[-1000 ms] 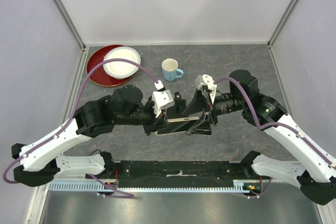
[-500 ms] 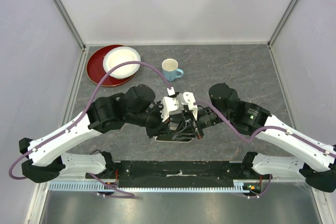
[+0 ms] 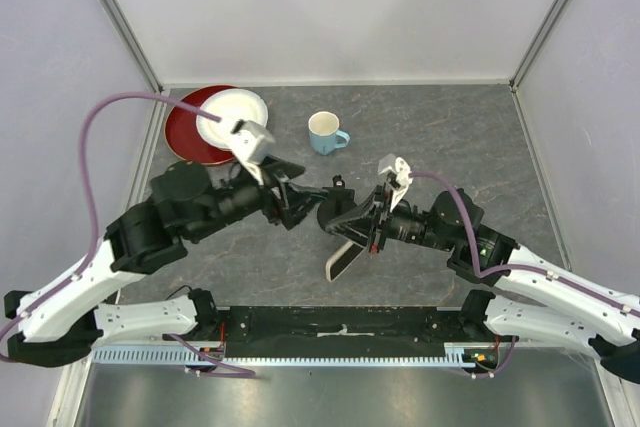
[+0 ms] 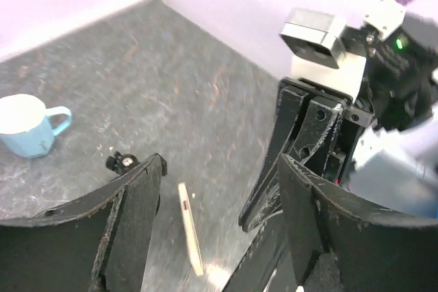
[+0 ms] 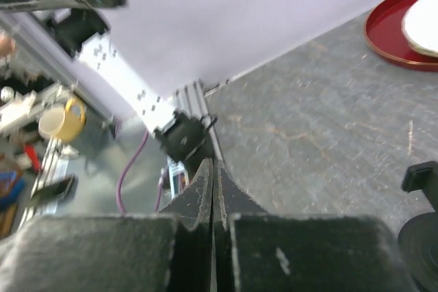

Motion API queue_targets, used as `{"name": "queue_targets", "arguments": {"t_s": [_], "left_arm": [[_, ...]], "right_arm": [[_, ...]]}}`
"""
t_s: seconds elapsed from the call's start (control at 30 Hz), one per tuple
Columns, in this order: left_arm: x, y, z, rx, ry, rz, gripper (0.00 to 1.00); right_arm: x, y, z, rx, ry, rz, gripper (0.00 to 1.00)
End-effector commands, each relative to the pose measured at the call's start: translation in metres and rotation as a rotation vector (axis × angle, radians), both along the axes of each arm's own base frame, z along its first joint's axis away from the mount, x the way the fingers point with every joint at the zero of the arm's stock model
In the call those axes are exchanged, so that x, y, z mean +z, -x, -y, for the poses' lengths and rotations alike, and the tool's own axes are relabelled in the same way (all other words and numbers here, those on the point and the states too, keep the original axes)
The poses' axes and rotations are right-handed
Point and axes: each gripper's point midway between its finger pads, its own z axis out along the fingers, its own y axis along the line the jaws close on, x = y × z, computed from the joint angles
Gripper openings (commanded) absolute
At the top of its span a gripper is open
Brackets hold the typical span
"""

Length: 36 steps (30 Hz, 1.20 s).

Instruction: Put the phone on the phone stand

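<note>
The phone (image 3: 347, 258) hangs tilted, black face up, with its upper end at the fingertips of my right gripper (image 3: 355, 235), which is shut on it. In the left wrist view the phone (image 4: 189, 230) shows edge-on as a thin beige strip. In the right wrist view the right gripper (image 5: 213, 163) has its jaws pressed together and the phone is hidden. The black phone stand (image 3: 333, 212) sits just left of the right fingers; its disc (image 5: 421, 247) and its knob (image 4: 123, 163) also show. My left gripper (image 3: 300, 199) stands open left of the stand, holding nothing.
A light blue mug (image 3: 324, 132) stands behind the grippers. At the back left lies a red plate (image 3: 185, 132) with a white plate (image 3: 232, 117) on it. Pale walls close the table on three sides.
My left gripper has opened and pulled up and toward the back, off the phone. The right gripper closed on the phone, which now hangs tilted from it.
</note>
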Motion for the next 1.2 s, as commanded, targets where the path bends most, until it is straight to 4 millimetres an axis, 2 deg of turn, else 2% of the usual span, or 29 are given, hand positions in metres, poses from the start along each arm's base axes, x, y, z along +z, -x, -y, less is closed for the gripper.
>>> {"name": "queue_targets", "arguments": {"t_s": [0.0,0.03,0.1,0.13,0.2,0.23,0.27,0.3,0.33,0.4,0.43,0.47,0.5,0.53,0.57,0.6,0.63,0.67,0.7,0.73,0.77,0.8,0.83,0.9,0.93,1.07,1.1,1.13,1.17], "left_arm": [[0.038,-0.031,-0.036,0.285,0.277,-0.016,0.75],[0.026,-0.032,-0.040,0.312,0.295,-0.048,0.75],[0.034,-0.031,-0.062,0.370,0.404,-0.055,0.75],[0.015,-0.033,-0.060,0.378,0.407,-0.081,0.75],[0.020,-0.028,-0.072,0.382,0.501,-0.075,0.74],[0.007,-0.030,-0.071,0.391,0.481,-0.076,0.75],[0.005,-0.032,-0.070,0.393,0.458,-0.058,0.77],[0.000,-0.038,-0.072,0.434,0.422,-0.062,0.78],[-0.015,-0.041,-0.077,0.482,0.322,-0.110,0.81],[-0.038,-0.047,-0.062,0.493,0.193,-0.180,0.87],[-0.057,-0.044,-0.060,0.484,0.103,-0.217,0.86],[-0.069,-0.042,-0.054,0.457,0.051,-0.240,0.76],[-0.091,-0.037,-0.040,0.403,-0.035,-0.284,0.74],[-0.116,-0.038,-0.044,0.424,-0.101,-0.328,0.74],[-0.130,-0.039,-0.045,0.439,-0.122,-0.360,0.80],[-0.142,-0.038,-0.045,0.459,-0.097,-0.429,0.81],[-0.167,-0.039,-0.052,0.498,-0.105,-0.488,0.82],[-0.172,-0.036,-0.048,0.482,-0.058,-0.527,0.83],[-0.179,-0.033,-0.047,0.505,0.003,-0.596,0.83],[-0.199,-0.024,-0.052,0.500,0.032,-0.630,0.84],[-0.209,-0.019,-0.050,0.478,0.063,-0.657,0.84],[-0.204,-0.014,-0.037,0.417,0.163,-0.689,0.84],[-0.243,-0.007,-0.041,0.422,0.136,-0.733,0.84],[-0.242,-0.004,-0.034,0.363,0.259,-0.732,0.84],[-0.272,-0.002,-0.040,0.388,0.236,-0.748,0.84],[-0.299,-0.009,-0.054,0.461,0.295,-0.734,0.83],[-0.315,-0.006,-0.056,0.471,0.295,-0.764,0.83],[-0.306,-0.009,-0.049,0.436,0.365,-0.753,0.82],[-0.311,-0.007,-0.047,0.428,0.381,-0.770,0.81]], "right_arm": [[0.055,-0.038,0.018,-0.266,-0.274,-0.097,0.00],[0.054,-0.045,0.027,-0.326,-0.313,-0.145,0.00],[0.061,-0.048,0.040,-0.368,-0.387,-0.176,0.00],[0.059,-0.051,0.045,-0.391,-0.427,-0.201,0.00],[0.059,-0.053,0.054,-0.424,-0.462,-0.222,0.00],[0.051,-0.057,0.056,-0.460,-0.418,-0.232,0.00],[0.045,-0.062,0.056,-0.490,-0.340,-0.175,0.00],[0.052,-0.067,0.053,-0.511,-0.287,-0.150,0.00],[0.025,-0.071,0.049,-0.526,-0.143,-0.168,0.00],[0.002,-0.082,0.038,-0.529,0.091,-0.164,0.00],[-0.027,-0.080,0.043,-0.536,0.222,-0.202,0.00],[-0.036,-0.079,0.046,-0.545,0.259,-0.220,0.01],[-0.049,-0.074,0.052,-0.560,0.264,-0.269,0.03],[-0.053,-0.072,0.057,-0.571,0.246,-0.289,0.19],[-0.058,-0.069,0.062,-0.583,0.225,-0.312,0.35],[-0.071,-0.064,0.070,-0.600,0.201,-0.352,0.47],[-0.075,-0.061,0.070,-0.585,0.189,-0.354,0.56],[-0.083,-0.058,0.072,-0.576,0.202,-0.358,0.57],[-0.102,-0.056,0.076,-0.585,0.234,-0.367,0.59],[-0.110,-0.055,0.078,-0.589,0.237,-0.377,0.63],[-0.116,-0.055,0.079,-0.595,0.244,-0.380,0.63],[-0.122,-0.054,0.082,-0.599,0.248,-0.383,0.63],[-0.122,-0.053,0.082,-0.593,0.238,-0.378,0.63],[-0.114,-0.052,0.085,-0.590,0.207,-0.358,0.65],[-0.109,-0.052,0.088,-0.593,0.194,-0.341,0.66],[-0.087,-0.049,0.100,-0.601,0.137,-0.292,0.71],[-0.080,-0.048,0.103,-0.600,0.115,-0.280,0.71],[-0.078,-0.047,0.105,-0.600,0.112,-0.276,0.72],[-0.075,-0.046,0.107,-0.602,0.105,-0.269,0.72]]}}
